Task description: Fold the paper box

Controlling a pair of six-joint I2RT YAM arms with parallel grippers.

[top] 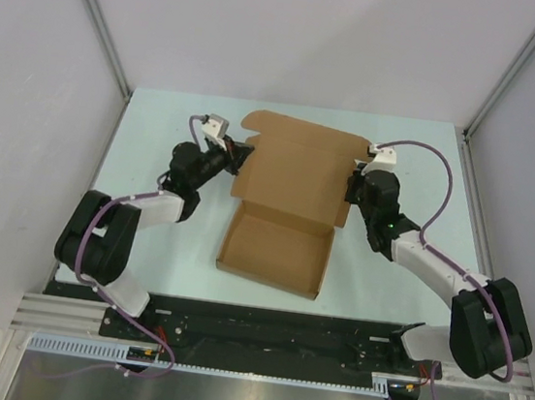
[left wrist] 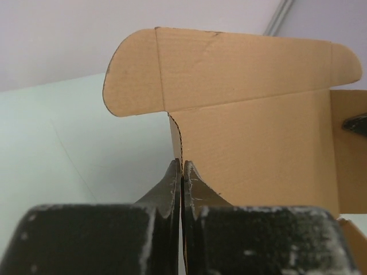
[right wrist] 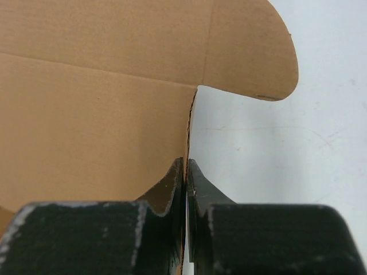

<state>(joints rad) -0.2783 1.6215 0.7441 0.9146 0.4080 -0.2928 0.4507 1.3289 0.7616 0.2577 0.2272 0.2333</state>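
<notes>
The paper box (top: pixel 293 189) is brown cardboard, its tray formed near the front and its lid standing up behind, with rounded tabs at the lid's top corners. My left gripper (top: pixel 241 155) is shut on the lid's left edge; in the left wrist view the fingers (left wrist: pixel 182 172) pinch the thin cardboard edge (left wrist: pixel 258 143). My right gripper (top: pixel 352 186) is shut on the lid's right edge; in the right wrist view its fingers (right wrist: pixel 185 169) clamp the edge of the lid (right wrist: pixel 97 114).
The pale green table (top: pixel 157 147) is walled by white panels at the back and sides. The arms' bases stand on a black rail (top: pixel 262 326) along the near edge.
</notes>
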